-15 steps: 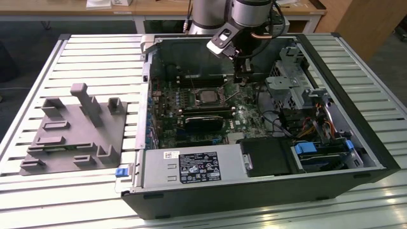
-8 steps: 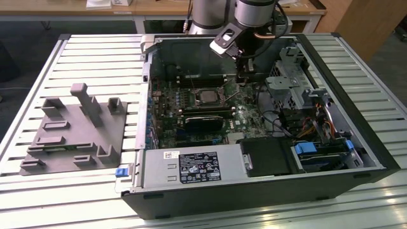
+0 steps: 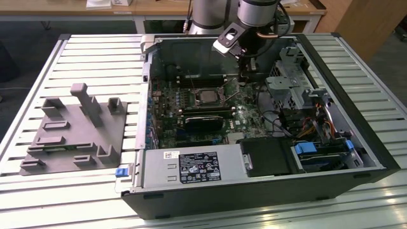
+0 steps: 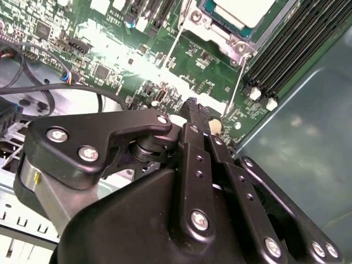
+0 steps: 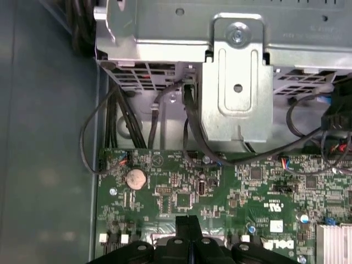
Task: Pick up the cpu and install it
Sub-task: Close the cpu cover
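Open computer case: it holds the green board, and your gripper hangs over that board, jaws together on nothing. The cpu lies in the socket, apart from the gripper, so placing looks done. Any move from here calls for clearance from the loose cables.

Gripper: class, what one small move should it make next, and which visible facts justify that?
Probably lift the gripper straight up out of the case: the cpu already lies in its socket, and the gripper, shut on nothing, hangs beside it over the board.
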You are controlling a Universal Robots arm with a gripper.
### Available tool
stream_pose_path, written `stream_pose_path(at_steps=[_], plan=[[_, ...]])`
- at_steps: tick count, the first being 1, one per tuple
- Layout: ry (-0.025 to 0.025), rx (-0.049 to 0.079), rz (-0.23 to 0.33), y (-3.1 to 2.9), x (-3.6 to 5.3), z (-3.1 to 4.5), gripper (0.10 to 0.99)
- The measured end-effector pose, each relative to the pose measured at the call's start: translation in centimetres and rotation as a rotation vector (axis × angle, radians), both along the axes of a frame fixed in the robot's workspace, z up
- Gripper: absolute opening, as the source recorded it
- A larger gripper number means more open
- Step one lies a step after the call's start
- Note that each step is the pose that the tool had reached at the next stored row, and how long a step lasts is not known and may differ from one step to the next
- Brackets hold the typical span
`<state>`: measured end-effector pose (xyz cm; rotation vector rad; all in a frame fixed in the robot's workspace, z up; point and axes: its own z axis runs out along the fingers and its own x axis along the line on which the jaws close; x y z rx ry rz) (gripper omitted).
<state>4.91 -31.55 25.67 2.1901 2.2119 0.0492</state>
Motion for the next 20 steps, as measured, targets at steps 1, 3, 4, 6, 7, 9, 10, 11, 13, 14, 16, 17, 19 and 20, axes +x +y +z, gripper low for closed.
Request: stream_pose_path(at_steps=[1, 3, 4, 6, 7, 9, 10, 11, 13, 14, 16, 17, 19, 20], plan=[[0.0007, 0.0, 0.0, 0.01, 0.15, -0.03, 0.106], [0.0016, 0.0, 0.0, 0.03, 0.43, -0.12, 0.106], [0.0021, 0.0, 0.0, 0.04, 0.58, -0.16, 0.106], [0.0031, 0.0, 0.0, 0.06, 0.84, -0.23, 0.106], [0.0036, 0.0, 0.0, 0.08, 0.94, -0.26, 0.106], [0.0042, 0.0, 0.0, 0.09, 1.02, -0.38, 0.106], [0.0045, 0.0, 0.0, 0.1, 1.04, -0.47, 0.106], [0.0047, 0.0, 0.0, 0.11, 1.04, -0.57, 0.106], [0.0055, 0.0, 0.0, 0.13, 1.06, -0.81, 0.106], [0.0058, 0.0, 0.0, 0.14, 1.07, -0.94, 0.106], [0.0066, 0.0, 0.0, 0.14, 1.07, -1.17, 0.106], [0.007, 0.0, 0.0, 0.14, 1.07, -1.21, 0.106], [0.0073, -0.001, 0.0, 0.14, 1.06, -1.22, 0.106], [0.0073, 0.0, 0.0, 0.15, 1.03, -1.25, 0.106]])
